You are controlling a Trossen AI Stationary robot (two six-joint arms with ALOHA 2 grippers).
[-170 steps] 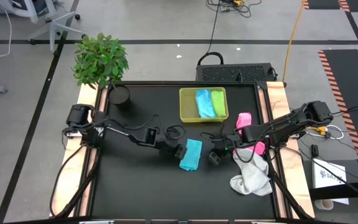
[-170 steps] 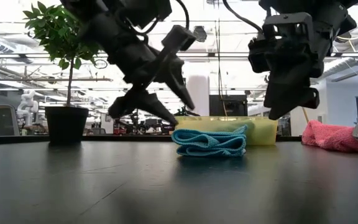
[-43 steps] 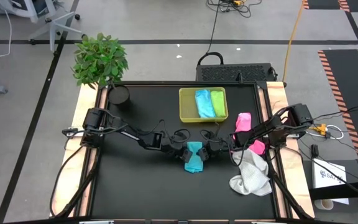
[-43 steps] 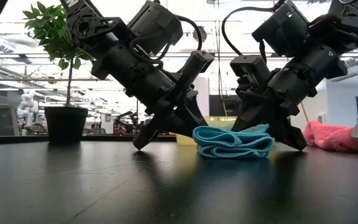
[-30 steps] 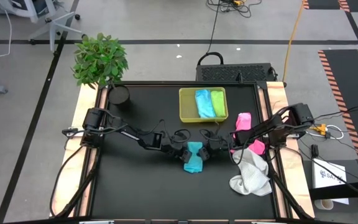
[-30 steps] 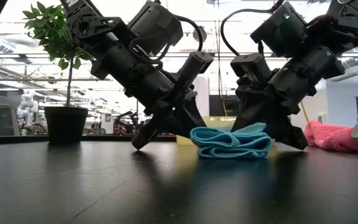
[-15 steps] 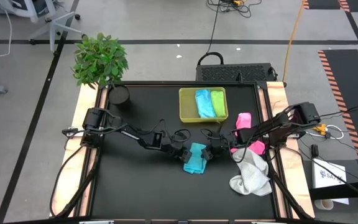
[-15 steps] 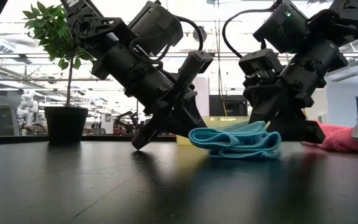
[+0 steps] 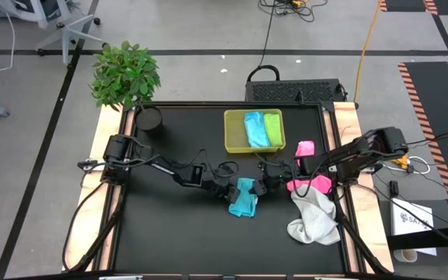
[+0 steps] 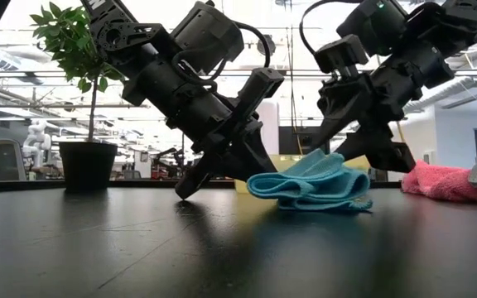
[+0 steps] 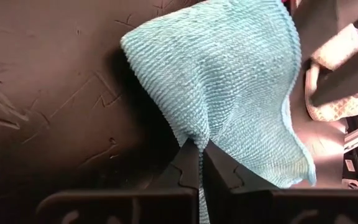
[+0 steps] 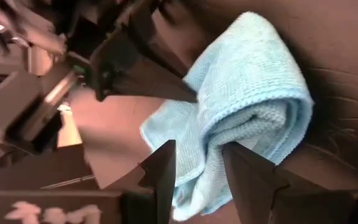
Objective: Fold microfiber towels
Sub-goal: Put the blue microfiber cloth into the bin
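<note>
- High view: teal towel (image 9: 244,197) lay mid-table, flanked by left gripper (image 9: 229,189) and right gripper (image 9: 260,188).
- Low view: stood bunched, tilted.
- Left wrist: clenched on its edge.
- Right wrist: parted, straddling its fold.

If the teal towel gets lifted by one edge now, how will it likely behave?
The teal towel probably droops and unfolds: its layers already bulge loosely. It looks light, pinched up easily by the shut left end effector. Its ribbed weave likely resists slipping.
</note>
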